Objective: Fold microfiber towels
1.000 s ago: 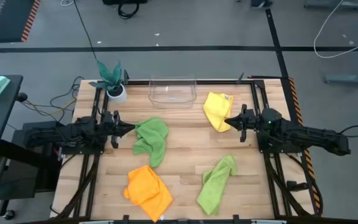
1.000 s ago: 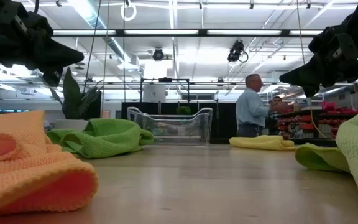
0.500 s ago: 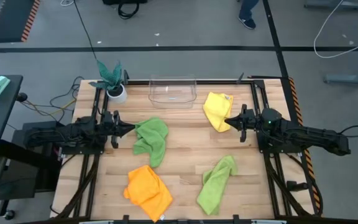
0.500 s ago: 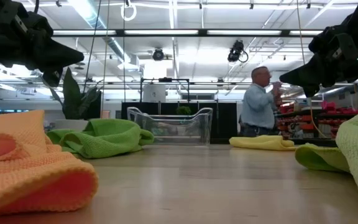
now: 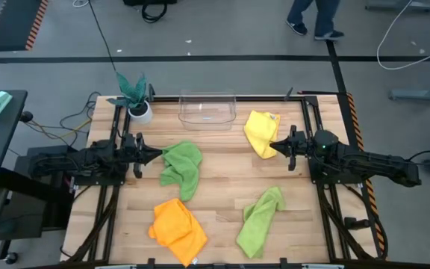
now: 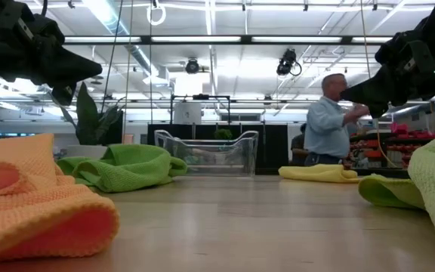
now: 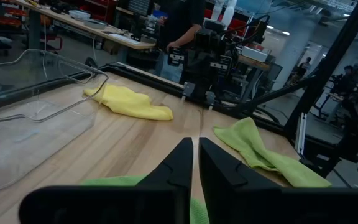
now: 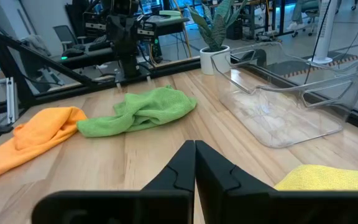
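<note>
Four microfiber towels lie crumpled on the wooden table: a lime green one (image 5: 181, 166) at centre left, a yellow one (image 5: 260, 132) at the far right, an orange one (image 5: 178, 229) near the front edge, and a second lime green one (image 5: 260, 220) at the front right. My left gripper (image 5: 157, 155) hovers shut and level, above the table just left of the first green towel (image 7: 123, 182). My right gripper (image 5: 272, 144) hovers shut and level over the near edge of the yellow towel (image 8: 328, 177). Both grippers hang well above the tabletop in the low view (image 6: 97, 69) (image 6: 343, 92).
A clear plastic bin (image 5: 207, 109) stands at the far middle of the table. A teal plant in a white pot (image 5: 134, 96) stands at the far left corner. Bare wood lies in the table's middle (image 5: 222, 179). A person (image 6: 331, 128) stands in the room beyond.
Neither the arms nor the towels have moved. The person in the room beyond the table has walked toward the right.
</note>
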{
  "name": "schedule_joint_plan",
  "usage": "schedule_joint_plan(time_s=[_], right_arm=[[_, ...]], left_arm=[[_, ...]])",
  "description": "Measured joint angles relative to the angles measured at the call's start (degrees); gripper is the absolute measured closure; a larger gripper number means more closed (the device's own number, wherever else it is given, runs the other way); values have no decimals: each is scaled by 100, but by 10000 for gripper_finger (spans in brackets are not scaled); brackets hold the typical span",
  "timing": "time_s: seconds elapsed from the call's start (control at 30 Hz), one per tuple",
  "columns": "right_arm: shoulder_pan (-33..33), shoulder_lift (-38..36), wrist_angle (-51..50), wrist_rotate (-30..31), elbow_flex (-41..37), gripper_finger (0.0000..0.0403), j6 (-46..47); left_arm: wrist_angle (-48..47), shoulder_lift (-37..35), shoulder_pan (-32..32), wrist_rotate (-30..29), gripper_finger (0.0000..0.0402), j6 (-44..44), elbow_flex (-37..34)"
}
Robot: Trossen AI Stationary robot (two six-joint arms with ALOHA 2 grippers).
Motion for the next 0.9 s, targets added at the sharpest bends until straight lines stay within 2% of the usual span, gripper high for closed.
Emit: schedule_joint_plan(time_s=[0.47,0.9], right_arm=[[-2,-1,0,0,1,386,0],[0,0,-1,0,0,386,0]], left_arm=[[0,2,0,2,378,0,2],[0,1,0,1,367,-1,1]])
